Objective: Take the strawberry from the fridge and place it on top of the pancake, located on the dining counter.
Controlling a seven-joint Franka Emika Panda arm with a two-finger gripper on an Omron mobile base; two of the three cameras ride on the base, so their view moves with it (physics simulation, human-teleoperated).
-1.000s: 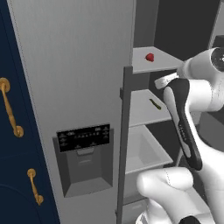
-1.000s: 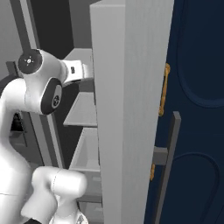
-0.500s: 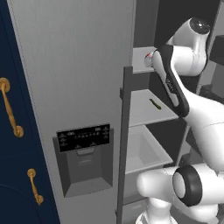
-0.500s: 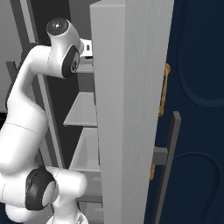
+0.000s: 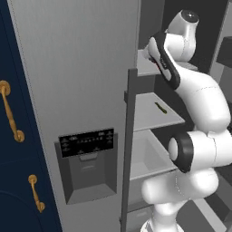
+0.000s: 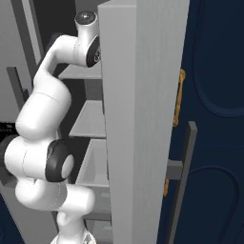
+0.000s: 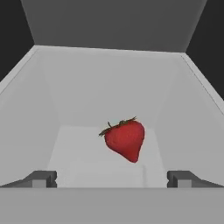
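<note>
strawberry (image 7: 125, 139) lies on a pale grey shelf (image 7: 92, 118) inside the fridge (image 5: 86, 90), red, its green leaves turned up and to the left in the hand view, its point down and to the right. it sits between the two dark fingertips (image 7: 40, 178) and a little beyond them, touching neither; the gripper (image 7: 109, 179) is spread wide with nothing in it. shelf walls slope up on the left and right, and the far wall behind the fruit is darker grey. in the left base view the white arm (image 5: 195, 104) reaches up from the lower right to the top shelf, and its wrist and hand hide the fruit there. below, on the middle shelf (image 5: 154, 113), lies a small dark yellowish-green stick (image 5: 160, 108), too small to make out further. a long grey handle (image 5: 127, 149) runs down the fridge door, left of it the black dispenser panel (image 5: 86, 141), and further left a navy cabinet (image 5: 18, 181) with brass handles, cut off at the edge. in the right base view the open grey door (image 6: 143, 124) stands in front and covers the hand and most of the shelves.
</note>
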